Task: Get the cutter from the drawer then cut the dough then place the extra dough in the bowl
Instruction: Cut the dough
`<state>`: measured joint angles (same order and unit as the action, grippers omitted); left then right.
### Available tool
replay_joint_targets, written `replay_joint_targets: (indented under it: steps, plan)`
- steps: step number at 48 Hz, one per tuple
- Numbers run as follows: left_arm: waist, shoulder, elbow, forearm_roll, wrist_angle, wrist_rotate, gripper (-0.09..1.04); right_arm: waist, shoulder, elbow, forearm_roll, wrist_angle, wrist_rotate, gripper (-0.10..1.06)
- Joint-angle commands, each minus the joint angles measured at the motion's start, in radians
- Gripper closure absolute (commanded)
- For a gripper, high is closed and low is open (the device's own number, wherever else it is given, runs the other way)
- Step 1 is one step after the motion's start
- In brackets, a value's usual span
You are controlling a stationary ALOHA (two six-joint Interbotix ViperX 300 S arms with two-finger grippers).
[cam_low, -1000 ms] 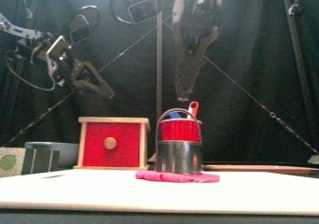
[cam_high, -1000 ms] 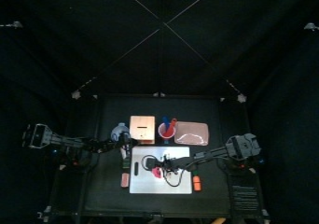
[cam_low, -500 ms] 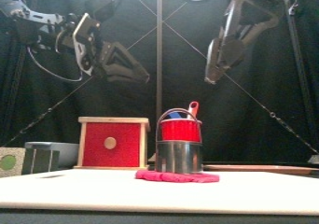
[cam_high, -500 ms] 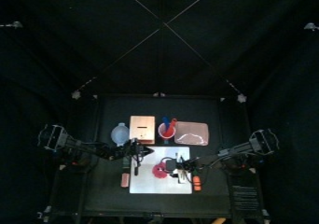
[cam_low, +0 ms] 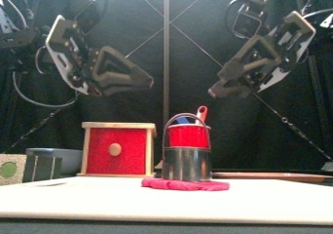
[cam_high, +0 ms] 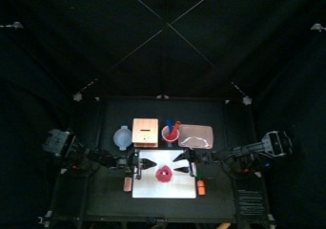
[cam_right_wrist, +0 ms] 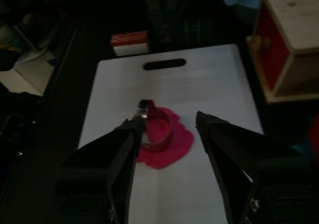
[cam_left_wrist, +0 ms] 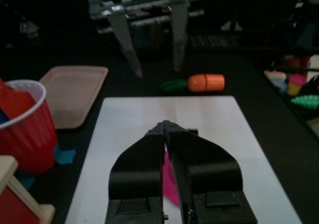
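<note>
The metal cutter stands upright on the flat pink dough on the white cutting board. In the right wrist view the dough lies mid-board with the cutter at its edge. My left gripper hangs shut with nothing in it, up and to the left of the cutter. My right gripper hangs open, up and to the right. The top view has the left gripper and right gripper flanking the dough. The blue-grey bowl sits back left.
Behind the board stand the wooden box with its red drawer front shut, the red cup with knives, and the pink tray. An orange toy carrot lies off the board's right edge, a red toy off its left.
The right arm has drawn back from over the cutter toward its own side. The right gripper left the spot above the cutter. The cutter and dough have not moved.
</note>
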<state>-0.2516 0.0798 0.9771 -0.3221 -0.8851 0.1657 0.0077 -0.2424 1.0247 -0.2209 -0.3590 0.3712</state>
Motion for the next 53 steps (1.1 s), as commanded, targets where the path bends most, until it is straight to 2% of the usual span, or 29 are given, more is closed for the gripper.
replay_joint_targets:
  steps: [1, 5, 13, 18, 24, 28, 33, 37, 41, 46, 49, 53]
  plan:
    - [0.002, -0.014, -0.034, -0.020, 0.037, -0.005, 0.51, 0.011, -0.003, -0.049, 0.020, 0.089, 0.005, 0.12]
    - [0.000, -0.018, -0.046, -0.029, 0.049, 0.002, 0.51, 0.038, 0.008, -0.078, 0.044, 0.095, 0.003, 0.12]
    - [-0.002, 0.009, -0.049, 0.021, 0.020, 0.002, 0.48, 0.084, 0.074, -0.091, 0.094, 0.000, 0.002, 0.12]
    - [-0.002, 0.026, -0.046, 0.060, -0.006, -0.006, 0.39, 0.100, 0.163, -0.071, 0.152, -0.112, -0.012, 0.12]
    - [-0.005, 0.061, -0.049, 0.057, -0.063, -0.028, 0.28, 0.114, 0.224, -0.038, 0.187, -0.265, -0.014, 0.12]
    - [-0.005, 0.101, -0.055, 0.058, -0.098, -0.048, 0.26, 0.127, 0.249, -0.015, 0.207, -0.365, -0.017, 0.12]
    - [-0.005, 0.135, -0.067, 0.061, -0.135, -0.055, 0.26, 0.153, 0.278, 0.005, 0.261, -0.462, -0.020, 0.12]
    - [-0.012, 0.150, -0.074, 0.063, -0.158, -0.057, 0.26, 0.196, 0.304, 0.006, 0.322, -0.520, -0.025, 0.12]
    - [-0.025, 0.163, -0.074, 0.060, -0.158, -0.060, 0.26, 0.232, 0.330, -0.008, 0.379, -0.538, -0.058, 0.12]
    - [-0.044, 0.173, -0.077, 0.057, -0.158, -0.061, 0.26, 0.279, 0.360, -0.035, 0.485, -0.538, -0.140, 0.12]
    - [-0.048, 0.175, -0.075, 0.057, -0.155, -0.061, 0.26, 0.295, 0.367, -0.043, 0.540, -0.535, -0.184, 0.12]
    - [-0.048, 0.176, -0.071, 0.055, -0.132, -0.057, 0.26, 0.301, 0.367, -0.054, 0.584, -0.528, -0.233, 0.12]
